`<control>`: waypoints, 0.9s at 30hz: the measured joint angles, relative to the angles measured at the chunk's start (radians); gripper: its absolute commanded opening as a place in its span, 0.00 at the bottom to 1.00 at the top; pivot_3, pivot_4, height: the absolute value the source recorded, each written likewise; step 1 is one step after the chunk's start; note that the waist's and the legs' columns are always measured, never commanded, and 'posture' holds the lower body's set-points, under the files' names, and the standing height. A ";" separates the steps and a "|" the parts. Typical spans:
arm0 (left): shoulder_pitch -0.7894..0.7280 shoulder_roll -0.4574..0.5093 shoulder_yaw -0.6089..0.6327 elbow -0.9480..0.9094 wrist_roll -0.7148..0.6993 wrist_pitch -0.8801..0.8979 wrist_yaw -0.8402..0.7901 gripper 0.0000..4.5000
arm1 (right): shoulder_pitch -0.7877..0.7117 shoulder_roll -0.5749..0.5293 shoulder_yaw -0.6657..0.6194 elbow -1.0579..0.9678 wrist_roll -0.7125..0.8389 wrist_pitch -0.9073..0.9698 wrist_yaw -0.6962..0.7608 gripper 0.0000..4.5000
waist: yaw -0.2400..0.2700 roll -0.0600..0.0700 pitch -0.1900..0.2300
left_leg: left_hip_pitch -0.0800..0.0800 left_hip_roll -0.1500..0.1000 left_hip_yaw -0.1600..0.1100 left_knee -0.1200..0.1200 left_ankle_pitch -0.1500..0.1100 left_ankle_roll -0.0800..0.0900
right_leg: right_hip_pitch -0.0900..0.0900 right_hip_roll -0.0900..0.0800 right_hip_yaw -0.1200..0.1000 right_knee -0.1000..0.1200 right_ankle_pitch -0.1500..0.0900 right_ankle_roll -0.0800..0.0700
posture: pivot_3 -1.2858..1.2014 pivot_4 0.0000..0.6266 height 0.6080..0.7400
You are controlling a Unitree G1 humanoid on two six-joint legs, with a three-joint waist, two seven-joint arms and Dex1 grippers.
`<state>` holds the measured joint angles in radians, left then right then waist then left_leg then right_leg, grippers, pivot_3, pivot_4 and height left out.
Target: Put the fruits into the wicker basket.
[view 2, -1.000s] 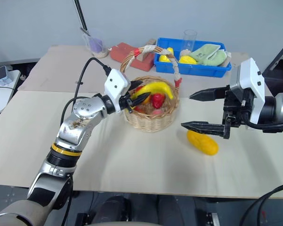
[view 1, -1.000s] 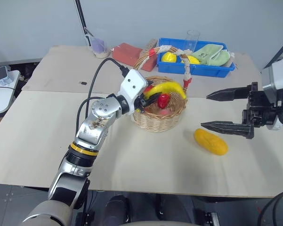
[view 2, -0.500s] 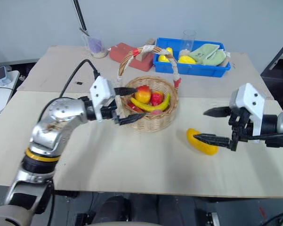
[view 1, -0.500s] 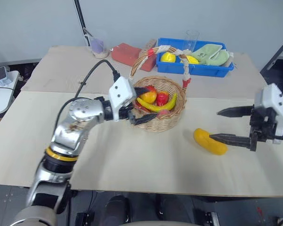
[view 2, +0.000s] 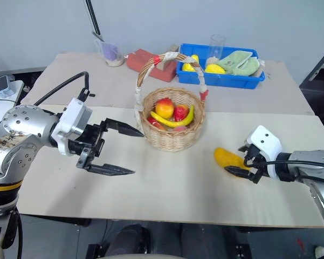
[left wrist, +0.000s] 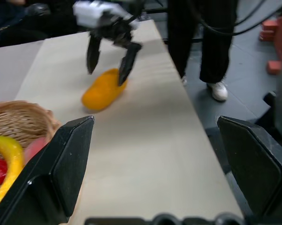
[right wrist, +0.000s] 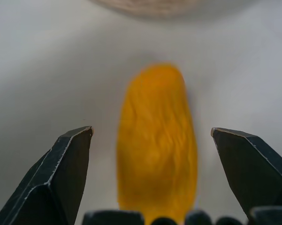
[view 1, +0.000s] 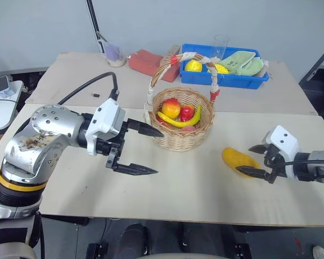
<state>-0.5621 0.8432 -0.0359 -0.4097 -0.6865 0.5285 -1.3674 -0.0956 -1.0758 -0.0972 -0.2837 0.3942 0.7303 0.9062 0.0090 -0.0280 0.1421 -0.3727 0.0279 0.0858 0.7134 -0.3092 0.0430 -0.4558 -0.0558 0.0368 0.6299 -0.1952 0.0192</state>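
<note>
At the lower right of the left eye view, the right gripper sits low over the table with its two black fingers spread wide, one on either side of the near end of the mango. The mango lies on the bare tabletop, and in the right wrist view its long axis runs straight away from the fingers, between them (so a plain closing would pinch it across its narrow width). Nothing is pinched yet; the fingertips straddle the fruit without clearly touching it.

At the left centre of the frame, the left gripper hangs empty with its fingers also spread wide, pointing toward the right of the frame, just short of the wicker basket. It is well apart from the mango, so the right arm is plainly the nearer one.

Further back, at centre, the basket holds the banana lying curved among the red fruits; the mango lies to its lower right, near but outside.
</note>
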 measured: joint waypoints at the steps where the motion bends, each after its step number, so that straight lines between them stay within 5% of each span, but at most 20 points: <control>1: 0.003 -0.003 0.007 -0.005 -0.007 -0.005 -0.001 0.99 | -0.007 0.001 0.010 0.013 -0.002 0.000 0.003 1.00 | 0.000 0.000 0.000 | 0.000 0.000 0.000 0.000 0.000 0.000 | 0.000 0.000 0.000 0.000 0.000 0.000 | 0.52 0.24 0.63; 4: 0.016 -0.010 0.020 -0.016 -0.024 -0.018 0.000 0.99 | -0.037 0.008 0.029 0.042 0.002 0.002 0.021 1.00 | 0.000 0.000 0.000 | 0.000 0.000 0.000 0.000 0.000 0.000 | 0.000 0.000 0.000 0.000 0.000 -0.001 | 0.52 0.24 0.63; 11: 0.055 -0.010 0.019 -0.033 -0.011 -0.040 0.014 1.00 | -0.049 0.033 0.044 0.058 0.001 -0.001 0.041 0.53 | 0.001 0.000 0.000 | 0.000 0.000 0.000 0.000 0.000 0.000 | 0.000 0.001 0.000 0.000 0.000 -0.001 | 0.52 0.24 0.63; 27: 0.125 0.009 0.101 -0.018 0.015 -0.072 0.063 1.00 | -0.022 0.028 0.000 0.033 0.018 -0.040 0.096 0.52 | 0.001 0.000 0.000 | 0.001 0.001 0.000 0.000 0.000 0.000 | 0.001 0.001 0.000 0.000 0.000 -0.001 | 0.52 0.24 0.63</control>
<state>-0.4371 0.8525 0.0648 -0.4273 -0.6712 0.4568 -1.3046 -0.1180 -1.0477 -0.0968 -0.2504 0.4119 0.6901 1.0020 0.0095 -0.0279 0.1420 -0.3718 0.0287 0.0857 0.7132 -0.3093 0.0430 -0.4553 -0.0550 0.0370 0.6302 -0.1947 0.0184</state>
